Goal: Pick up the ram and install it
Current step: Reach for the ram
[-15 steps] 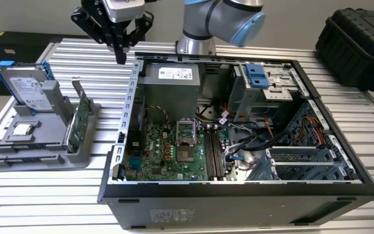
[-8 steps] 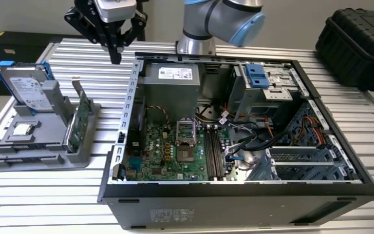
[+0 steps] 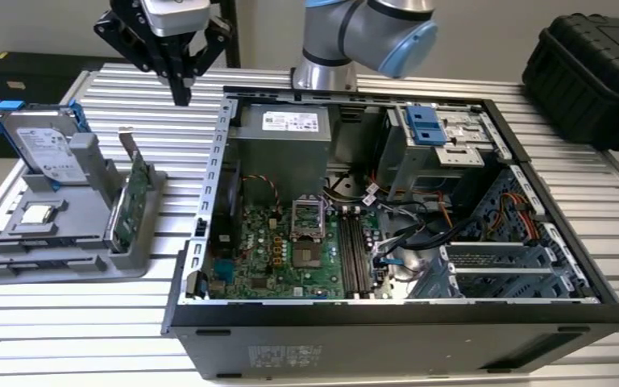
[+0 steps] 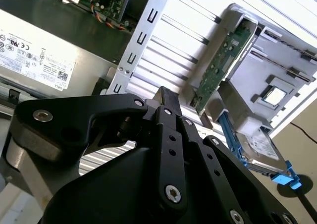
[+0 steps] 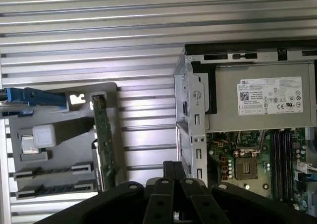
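My gripper hangs above the ribbed metal table, between the grey holder and the open computer case. Its black fingers point down and stand shut with nothing between them, as both wrist views confirm. The long dark memory slots lie on the motherboard beside the processor socket. The ram stands in none of them. The two narrow slots of the holder hold ram sticks.
On the holder stand a silver hard drive in a blue frame, a green card on edge and a small chip. A grey power supply fills the case's rear corner. A black box sits on the exterior view's right.
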{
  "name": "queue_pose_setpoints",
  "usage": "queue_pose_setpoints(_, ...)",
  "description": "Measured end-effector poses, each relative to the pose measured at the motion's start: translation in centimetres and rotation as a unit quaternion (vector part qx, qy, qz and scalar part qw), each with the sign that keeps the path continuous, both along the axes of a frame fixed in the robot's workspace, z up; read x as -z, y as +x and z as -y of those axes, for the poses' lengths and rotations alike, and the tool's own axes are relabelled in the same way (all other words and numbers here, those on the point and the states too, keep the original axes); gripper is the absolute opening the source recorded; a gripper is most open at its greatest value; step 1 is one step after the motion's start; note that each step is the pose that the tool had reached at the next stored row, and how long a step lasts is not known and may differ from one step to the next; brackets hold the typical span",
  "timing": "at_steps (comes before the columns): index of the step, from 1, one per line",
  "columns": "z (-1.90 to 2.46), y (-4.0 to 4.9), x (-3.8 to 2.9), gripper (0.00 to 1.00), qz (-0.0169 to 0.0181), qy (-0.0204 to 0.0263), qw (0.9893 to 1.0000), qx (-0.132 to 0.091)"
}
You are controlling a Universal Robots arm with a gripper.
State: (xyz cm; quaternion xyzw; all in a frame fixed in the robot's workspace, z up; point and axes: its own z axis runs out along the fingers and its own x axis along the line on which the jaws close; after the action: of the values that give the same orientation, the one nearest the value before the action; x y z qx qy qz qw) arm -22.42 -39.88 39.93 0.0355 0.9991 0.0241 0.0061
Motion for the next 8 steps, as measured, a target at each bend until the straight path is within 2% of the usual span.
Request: queue_pose_setpoints(8, 0.0, -1.27, 0.01, 0.0, 0.0, 0.0001, 1.0, 0.0)
